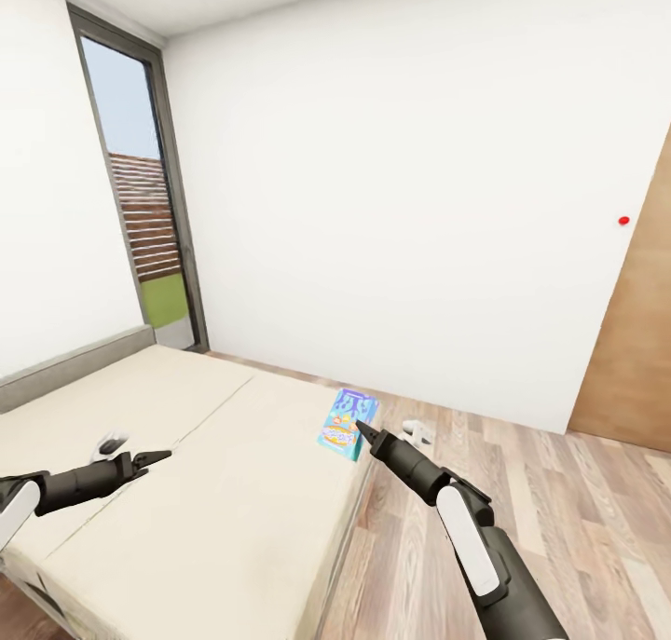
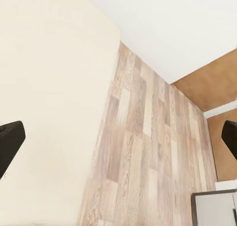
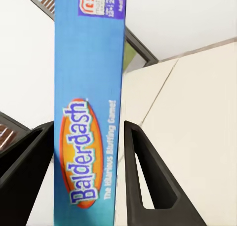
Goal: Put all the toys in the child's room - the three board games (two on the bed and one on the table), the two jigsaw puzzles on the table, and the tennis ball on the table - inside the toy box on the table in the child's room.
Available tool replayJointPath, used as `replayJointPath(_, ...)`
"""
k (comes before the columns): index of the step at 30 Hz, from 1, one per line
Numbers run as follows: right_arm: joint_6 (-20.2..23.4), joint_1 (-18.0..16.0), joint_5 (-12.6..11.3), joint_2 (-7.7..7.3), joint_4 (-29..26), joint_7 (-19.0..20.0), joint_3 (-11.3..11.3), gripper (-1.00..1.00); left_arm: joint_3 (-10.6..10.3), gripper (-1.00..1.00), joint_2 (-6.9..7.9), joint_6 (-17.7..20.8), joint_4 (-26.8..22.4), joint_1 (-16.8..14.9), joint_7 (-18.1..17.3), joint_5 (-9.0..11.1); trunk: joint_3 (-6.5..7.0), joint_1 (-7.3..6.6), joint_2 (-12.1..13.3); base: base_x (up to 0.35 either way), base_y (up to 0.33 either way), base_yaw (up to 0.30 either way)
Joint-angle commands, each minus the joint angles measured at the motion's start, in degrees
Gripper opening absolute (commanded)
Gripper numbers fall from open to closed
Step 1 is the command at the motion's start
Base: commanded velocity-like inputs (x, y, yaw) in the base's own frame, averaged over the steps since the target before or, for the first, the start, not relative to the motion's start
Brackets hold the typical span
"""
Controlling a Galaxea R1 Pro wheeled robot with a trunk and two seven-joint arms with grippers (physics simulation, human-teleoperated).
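- You are facing the low bed with its plain beige mattress (image 1: 186, 454), set in a white-walled room with a wood-plank floor (image 1: 522, 491).
- Your right gripper (image 1: 360, 428) is holding the small blue board game box (image 1: 347, 422) above the mattress's far right edge; in the right wrist view its black fingers (image 3: 148, 181) are flanking the box (image 3: 91, 112), seemingly clamping it.
- Your left gripper (image 1: 154, 457) is hovering over the mattress, jaws spread wide and empty.
- Judged step: carrying this game; next, you would be heading for the toy box.
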Motion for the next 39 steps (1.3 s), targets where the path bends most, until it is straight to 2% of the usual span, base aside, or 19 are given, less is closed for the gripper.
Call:
replayJointPath(1, 0.3, 0.0, -0.4, 0.02, -0.1, 0.0, -0.1, -1.0, -0.1, 1.0, 0.02, 0.3, 0.0, -0.1, 0.0, 0.4, -0.07, 0.01, -0.1, 0.001, -0.007, 0.28)
replayJointPath(19, 0.3, 0.0, -0.4, 0.02, -0.1, 0.0, -0.1, -1.0, -0.1, 1.0, 0.0, 0.3, 0.0, -0.1, 0.0, 0.4, 0.32, 0.01, -0.1, 0.0, -0.188, 0.272)
replayJointPath(25, 0.3, 0.0, -0.4, 0.02, -0.1, 0.0, -0.1, -1.0, -0.1, 1.0, 0.0, 0.3, 0.0, -0.1, 0.0, 0.4, 0.43, 0.01, -0.1, 0.138, -0.069, 0.225)
replayJointPath(39, 0.3, 0.0, -0.4, 0.02, -0.1, 0.0, -0.1, -1.0, -0.1, 1.0, 0.0, 0.3, 0.0, -0.1, 0.0, 0.4, 0.44, 0.01, -0.1, 0.079, 0.02, 0.026)
